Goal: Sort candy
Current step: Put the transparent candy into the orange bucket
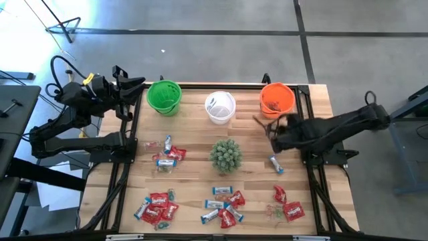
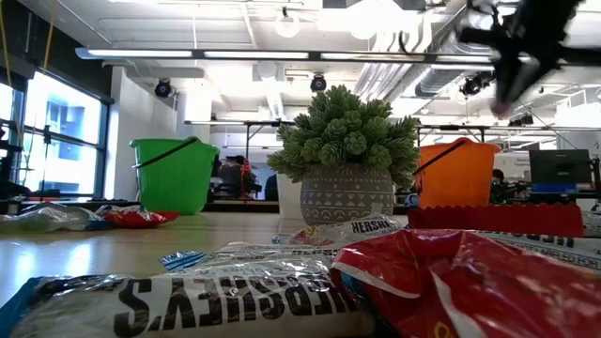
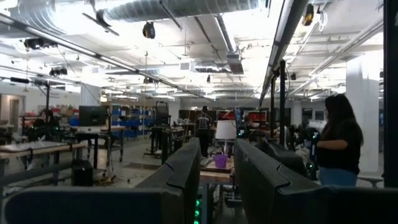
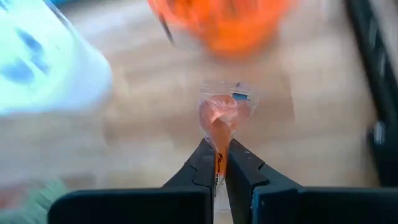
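My right gripper [image 4: 217, 148] is shut on a red candy [image 4: 221, 112] with a clear crinkled wrapper. It hangs in the air just on the near side of the orange cup [image 1: 277, 99], and also shows blurred in the low view [image 2: 507, 89]. A white cup [image 1: 221, 107] and a green cup [image 1: 164, 97] stand along the far edge. Red and blue-and-white candy lies on the table in several heaps [image 1: 157, 207] [image 1: 224, 204] [image 1: 287, 204] [image 1: 167, 154]. One blue piece [image 1: 276, 164] lies alone. My left gripper [image 1: 137, 86] waits open at the far left, raised, pointing into the room. My right gripper pinches one end of the candy's wrapper [image 4: 219, 138] between its two fingers. The fingers slant down from the table's right side. The candy sticks out beyond the fingertips, lifted clear of the table.
A spiky green plant in a patterned pot [image 1: 226, 154] stands mid-table between the cups and the near heaps. Black frame rails [image 1: 127, 161] [image 1: 314, 174] run along the left and right sides of the wooden top. Bare wood [image 1: 254, 144] lies between the plant and the right gripper.
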